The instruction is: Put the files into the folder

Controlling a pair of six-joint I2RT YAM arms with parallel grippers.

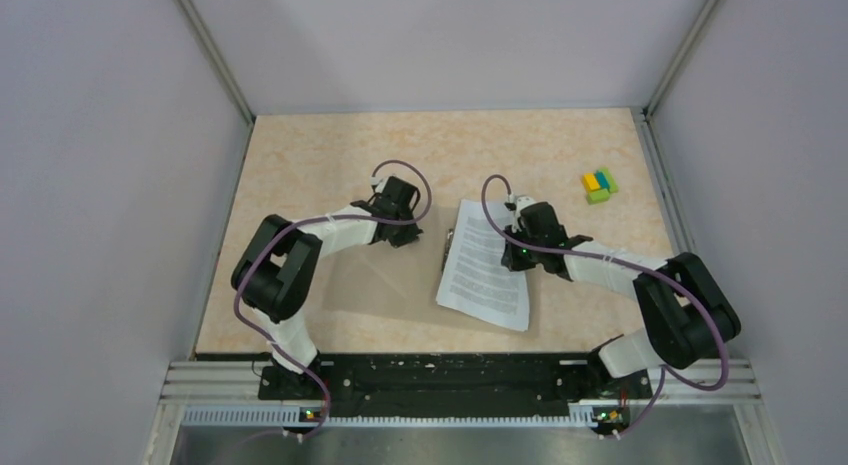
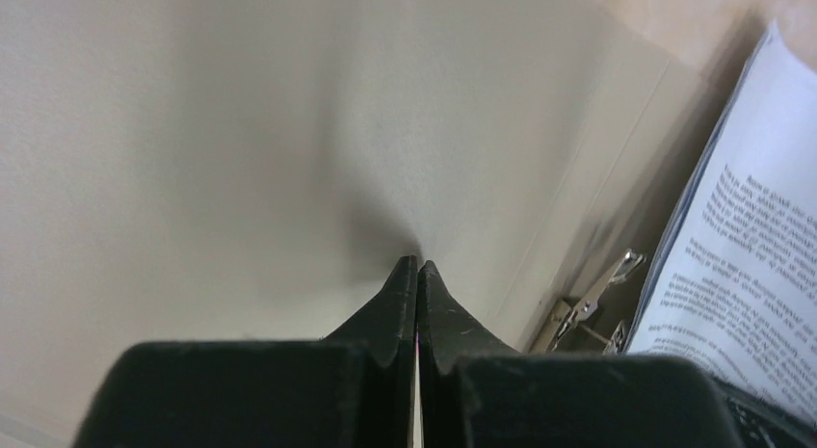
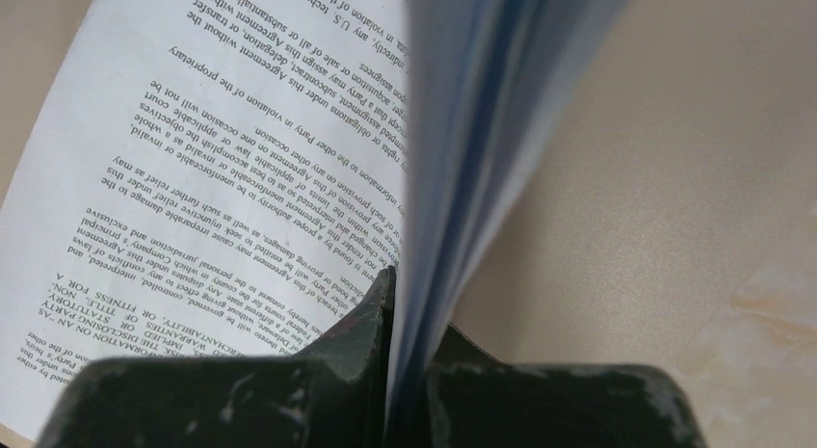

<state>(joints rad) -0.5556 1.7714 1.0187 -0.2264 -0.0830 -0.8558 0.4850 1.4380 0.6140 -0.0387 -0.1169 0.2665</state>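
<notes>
The tan folder (image 1: 370, 280) lies open on the table, and its inner face (image 2: 241, 130) fills the left wrist view. Its metal clip (image 2: 592, 303) shows near the spine. My left gripper (image 1: 402, 228) (image 2: 417, 265) is shut on the inner face of the left cover. A thin pale strip runs between its fingers, and the card dimples at the tips. The files (image 1: 487, 265), white printed sheets, rest on the folder's right half. My right gripper (image 1: 517, 253) (image 3: 414, 294) is shut on their right edge, where the sheets (image 3: 212, 178) fan upward.
A small yellow, blue and green block cluster (image 1: 599, 185) sits at the far right of the table. Grey walls with metal rails enclose the table on three sides. The arm bases stand at the near edge.
</notes>
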